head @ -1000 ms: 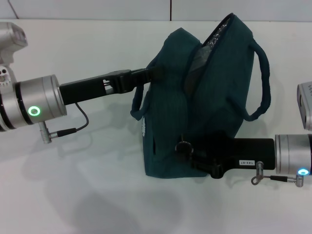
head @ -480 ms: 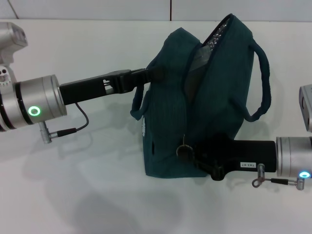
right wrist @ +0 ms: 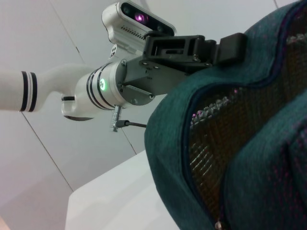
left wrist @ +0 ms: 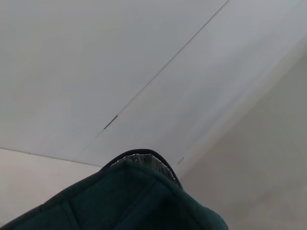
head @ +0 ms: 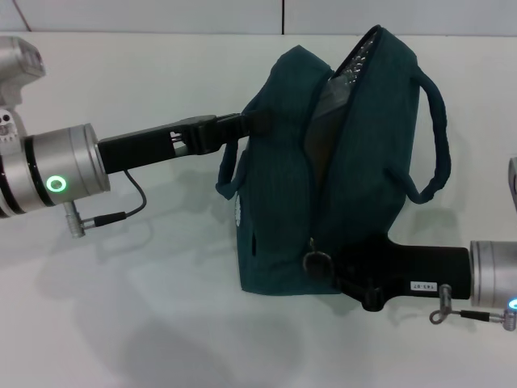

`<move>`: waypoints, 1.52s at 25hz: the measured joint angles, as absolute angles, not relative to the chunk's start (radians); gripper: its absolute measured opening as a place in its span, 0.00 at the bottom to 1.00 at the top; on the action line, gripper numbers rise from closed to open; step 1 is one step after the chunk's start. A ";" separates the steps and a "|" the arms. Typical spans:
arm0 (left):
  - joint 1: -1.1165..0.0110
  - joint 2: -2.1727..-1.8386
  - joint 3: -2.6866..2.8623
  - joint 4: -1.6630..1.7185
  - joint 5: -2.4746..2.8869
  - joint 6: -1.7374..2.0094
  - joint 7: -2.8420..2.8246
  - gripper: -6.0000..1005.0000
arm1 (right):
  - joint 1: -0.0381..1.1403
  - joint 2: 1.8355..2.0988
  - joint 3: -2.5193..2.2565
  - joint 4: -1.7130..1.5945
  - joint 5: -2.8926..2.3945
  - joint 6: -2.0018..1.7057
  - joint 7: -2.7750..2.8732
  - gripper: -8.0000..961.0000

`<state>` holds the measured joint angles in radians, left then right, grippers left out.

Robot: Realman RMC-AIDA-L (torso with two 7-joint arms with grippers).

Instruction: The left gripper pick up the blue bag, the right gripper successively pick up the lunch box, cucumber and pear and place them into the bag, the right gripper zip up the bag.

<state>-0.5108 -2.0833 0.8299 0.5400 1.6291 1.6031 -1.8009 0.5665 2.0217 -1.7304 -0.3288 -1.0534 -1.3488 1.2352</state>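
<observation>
— Where is the blue bag?
— On the table, the left pincer clamps its side.
— And the right pincer?
— Closed on the zipper pull, low on the bag.

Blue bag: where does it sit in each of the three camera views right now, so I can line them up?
Head view: the blue bag stands mid-frame on the white table, between both arms.
Left wrist view: only its top edge shows, low in the picture.
Right wrist view: it fills one side, close up.
Shared landmark: the silver lining inside the open mouth, seen in the left wrist and right wrist views too.
</observation>
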 joint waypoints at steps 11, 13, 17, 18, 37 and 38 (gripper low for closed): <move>-0.511 -2.081 0.828 0.540 1.629 1.607 -1.801 0.10 | 0.533 2.015 -1.696 -0.335 -1.048 -1.437 1.218 0.02; -0.511 -2.081 0.828 0.540 1.629 1.607 -1.801 0.10 | 0.526 2.013 -1.666 -0.336 -1.048 -1.489 1.196 0.02; -0.511 -2.082 0.828 0.540 1.629 1.608 -1.801 0.10 | 0.521 2.012 -1.624 -0.336 -1.048 -1.534 1.179 0.02; -0.511 -2.081 0.828 0.540 1.629 1.608 -1.801 0.10 | 0.521 2.012 -1.616 -0.336 -1.048 -1.540 1.177 0.02; -0.483 -2.079 0.828 0.489 1.477 1.699 -1.544 0.33 | 0.543 2.015 -1.596 -0.352 -1.055 -1.527 1.177 0.02; -0.475 -2.079 0.828 0.489 1.475 1.700 -1.518 0.35 | 0.543 2.015 -1.596 -0.353 -1.055 -1.528 1.177 0.02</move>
<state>-0.4752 -2.0785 0.8283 0.4890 1.4752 1.6999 -1.5178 0.5430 2.0146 -1.5955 -0.3530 -1.0554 -1.5279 1.1774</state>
